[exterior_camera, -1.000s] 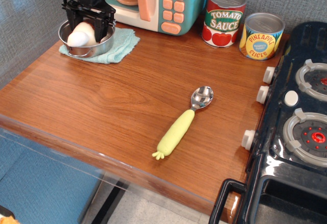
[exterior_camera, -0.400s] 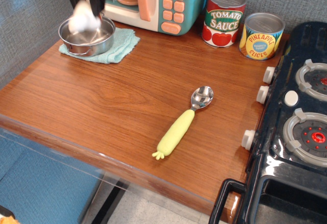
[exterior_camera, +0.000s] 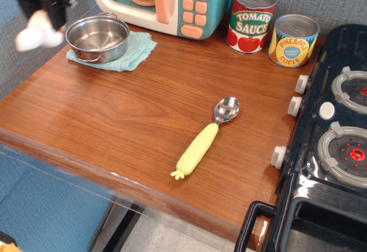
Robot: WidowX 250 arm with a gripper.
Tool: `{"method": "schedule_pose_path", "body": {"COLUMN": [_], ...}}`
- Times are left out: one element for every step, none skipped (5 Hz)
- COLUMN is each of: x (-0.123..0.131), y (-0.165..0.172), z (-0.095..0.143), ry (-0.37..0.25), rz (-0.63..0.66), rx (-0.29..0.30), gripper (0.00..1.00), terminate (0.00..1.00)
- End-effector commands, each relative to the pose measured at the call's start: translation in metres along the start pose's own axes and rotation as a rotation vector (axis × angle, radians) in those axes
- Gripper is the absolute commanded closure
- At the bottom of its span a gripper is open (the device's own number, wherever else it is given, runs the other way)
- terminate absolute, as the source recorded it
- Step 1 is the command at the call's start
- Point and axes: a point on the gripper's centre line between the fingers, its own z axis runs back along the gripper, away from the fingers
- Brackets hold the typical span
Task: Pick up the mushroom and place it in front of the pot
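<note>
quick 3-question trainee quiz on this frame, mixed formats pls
1. True or false: the mushroom lies inside the pot.
2. What does the pot rest on? A) bare wood B) teal cloth C) stove
3. Which can stands nearer the microwave?

Key:
1. False; the end effector holds it in the air, left of the pot.
2. B
3. The tomato sauce can, not the pineapple can.

A yellow-handled spoon (exterior_camera: 205,139) lies mid-table, two cans (exterior_camera: 273,29) beside a toy microwave (exterior_camera: 172,2), stove (exterior_camera: 330,143) right.
</note>
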Motion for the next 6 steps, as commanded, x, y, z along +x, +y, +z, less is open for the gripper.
{"method": "schedule_pose_path", "body": {"x": [-0.0221,-0.021,-0.02,-0.0199,-0.0199,-0.0199], "y": [0.0174,0.0168,0.0152,0.0141,0.0141,0.0141], "z": [0.0225,0.0194,0.0219,0.0229,0.0229,0.0229], "ry": [-0.034,-0.034,-0.032,-0.038,-0.038,-0.038], "rz": [0.009,0.003,-0.015,-0.029,-0.029,-0.029], "rx": [0.045,0.052,0.066,0.075,0.075,0.075], "gripper": [0.0,0.0,0.0,0.0,0.0,0.0], "terminate": [0.0,0.0,0.0,0.0,0.0,1.0]}}
